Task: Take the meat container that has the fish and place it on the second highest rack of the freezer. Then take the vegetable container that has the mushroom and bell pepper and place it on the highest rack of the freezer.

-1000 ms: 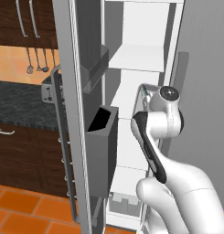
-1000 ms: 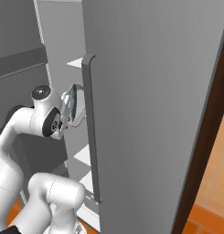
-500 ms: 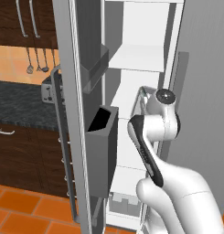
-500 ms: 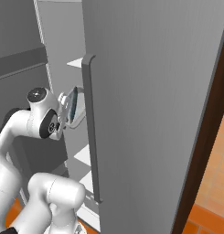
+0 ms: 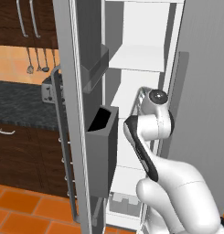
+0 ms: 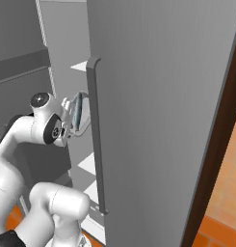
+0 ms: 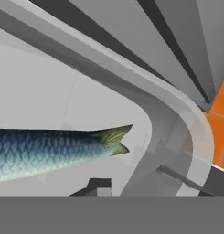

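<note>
The meat container [image 6: 85,124], a small see-through tray, hangs steeply tilted inside the open freezer [image 5: 137,58], just above a white shelf. Inside it lies the fish [image 6: 77,109], slim and silvery. My gripper [image 6: 68,118] is shut on the tray's near rim, and in the left base view the gripper [image 5: 136,108] sits at mid height of the compartment with the tray's edge [image 5: 141,97] above it. Up close, the fish [image 7: 49,151] points its tail toward the tray's rounded corner [image 7: 170,130], and one dark fingertip [image 7: 100,184] shows below. The vegetable container, mushroom and bell pepper are out of view.
The freezer door [image 5: 70,114] stands open on the left with two dark bins [image 5: 102,151]. A second grey door with a long bar handle [image 6: 94,140] closes off the right side. Behind are a dark counter with a toaster [image 5: 49,89], hanging utensils [image 5: 36,64] and an orange tiled floor [image 5: 22,210].
The hand and the tray have sunk slightly and shifted a little to the left. The tray stays at the gripper, and the freezer and doors have not moved.
</note>
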Motion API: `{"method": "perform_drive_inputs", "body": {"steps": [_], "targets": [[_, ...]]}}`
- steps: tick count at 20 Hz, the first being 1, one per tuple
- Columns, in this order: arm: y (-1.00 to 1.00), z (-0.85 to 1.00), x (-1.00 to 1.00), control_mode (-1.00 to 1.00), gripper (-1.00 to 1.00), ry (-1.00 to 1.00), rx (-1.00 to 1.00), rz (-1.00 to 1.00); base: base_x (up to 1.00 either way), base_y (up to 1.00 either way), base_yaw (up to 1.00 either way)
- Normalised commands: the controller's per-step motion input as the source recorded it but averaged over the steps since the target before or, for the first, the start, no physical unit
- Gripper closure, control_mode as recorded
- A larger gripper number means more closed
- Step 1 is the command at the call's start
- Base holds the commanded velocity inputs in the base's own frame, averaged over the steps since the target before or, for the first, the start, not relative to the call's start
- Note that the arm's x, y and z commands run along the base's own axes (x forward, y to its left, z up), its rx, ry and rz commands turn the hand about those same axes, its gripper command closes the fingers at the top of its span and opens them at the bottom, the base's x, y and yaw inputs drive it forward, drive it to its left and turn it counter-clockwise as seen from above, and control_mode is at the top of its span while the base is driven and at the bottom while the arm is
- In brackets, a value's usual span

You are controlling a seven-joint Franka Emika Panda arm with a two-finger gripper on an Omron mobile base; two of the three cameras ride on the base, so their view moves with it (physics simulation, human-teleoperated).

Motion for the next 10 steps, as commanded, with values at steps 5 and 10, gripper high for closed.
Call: {"method": "perform_drive_inputs", "body": {"steps": [5,10], "targets": [[0.00,0.00,-0.14,-1.00,1.00,0.00,-0.11,0.19,0.00,0.00,0.00],[0.08,0.10,-0.39,-1.00,1.00,0.00,-0.11,0.14,0.00,0.00,0.00]]}}
